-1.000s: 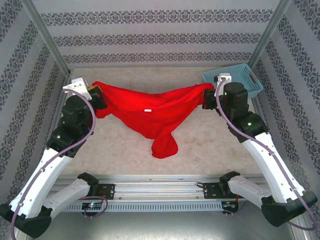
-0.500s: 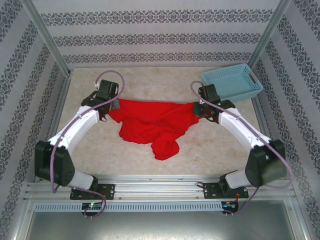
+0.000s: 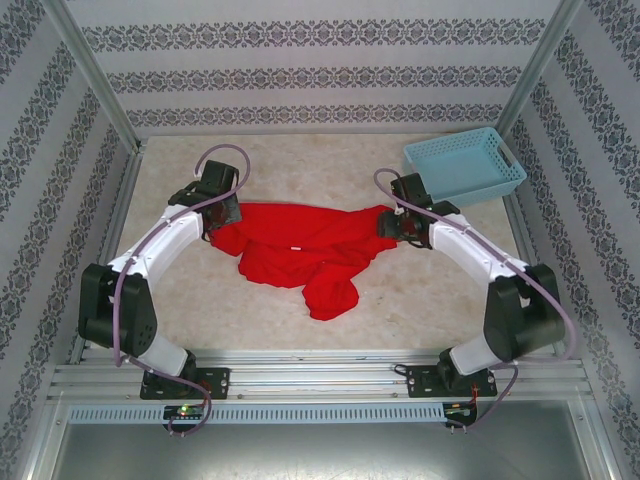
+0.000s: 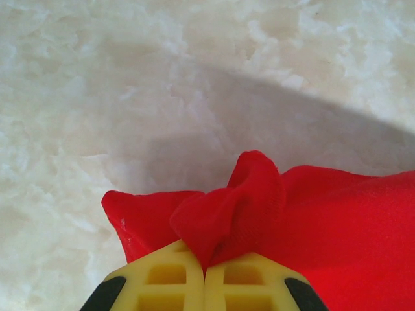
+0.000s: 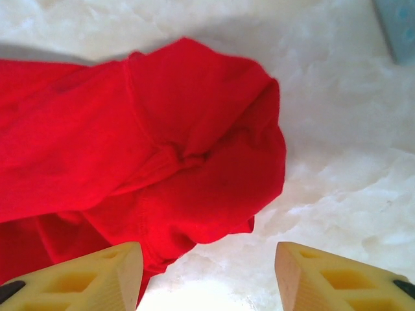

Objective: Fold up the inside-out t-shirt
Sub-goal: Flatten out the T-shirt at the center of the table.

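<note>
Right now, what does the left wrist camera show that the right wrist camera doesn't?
Left wrist view: the left gripper is shut, its yellow fingers pinching a bunched fold of the red t-shirt. Right wrist view: the right gripper is open, the cloth lies loose ahead of it, and a corner of the light blue basket shows. Shared: the red t-shirt on the pale marbled table.

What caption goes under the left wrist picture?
Left gripper shut on a bunched fold of the red t-shirt, pale table behind.
</note>
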Available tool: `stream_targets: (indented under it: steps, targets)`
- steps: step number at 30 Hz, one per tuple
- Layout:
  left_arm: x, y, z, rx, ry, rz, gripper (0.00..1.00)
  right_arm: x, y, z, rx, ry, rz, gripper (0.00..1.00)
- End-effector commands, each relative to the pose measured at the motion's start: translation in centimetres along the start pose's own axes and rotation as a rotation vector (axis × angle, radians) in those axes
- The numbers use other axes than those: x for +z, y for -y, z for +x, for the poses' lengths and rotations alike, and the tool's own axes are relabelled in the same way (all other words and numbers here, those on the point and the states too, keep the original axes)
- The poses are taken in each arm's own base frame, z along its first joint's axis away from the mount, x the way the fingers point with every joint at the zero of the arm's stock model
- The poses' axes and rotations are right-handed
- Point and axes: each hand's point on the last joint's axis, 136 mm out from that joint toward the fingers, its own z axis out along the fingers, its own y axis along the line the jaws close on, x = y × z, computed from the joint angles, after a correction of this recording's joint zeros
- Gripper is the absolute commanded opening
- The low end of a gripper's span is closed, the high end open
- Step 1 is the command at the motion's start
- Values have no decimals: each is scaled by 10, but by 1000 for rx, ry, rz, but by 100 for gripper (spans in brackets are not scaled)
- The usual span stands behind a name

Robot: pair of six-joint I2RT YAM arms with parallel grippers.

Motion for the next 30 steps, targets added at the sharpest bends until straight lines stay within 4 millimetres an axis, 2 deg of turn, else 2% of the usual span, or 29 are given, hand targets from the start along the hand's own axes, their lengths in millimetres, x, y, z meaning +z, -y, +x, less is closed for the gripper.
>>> stream_targets:
  steps: [1, 5, 13, 19, 24, 25, 29, 30]
  targets:
    - [8, -3, 3, -12, -25, -7, 0, 19, -5, -3, 20, -35, -7, 53]
    - [11, -3, 5, -10, -28, -1, 0, 32, -17, -15, 19, -35, -47, 43]
    - [13, -1, 7, -3, -27, 16, 0, 47, -16, -34, 16, -35, 2, 42]
    - [11, -3, 6, -5, -19, 18, 0, 65, -13, -30, 22, -90, 26, 41]
    - [7, -6, 5, -9, -10, 16, 0, 64, -12, -27, 20, -96, 37, 40]
    - [6, -6, 4, -10, -7, 17, 0, 63, -11, -27, 18, -93, 39, 36]
    - [1, -8, 2, -19, 3, 17, 0, 54, -9, -24, 7, -76, 38, 7]
    - [0, -9, 1, -21, 8, 17, 0, 49, -8, -24, 3, -63, 36, 2]
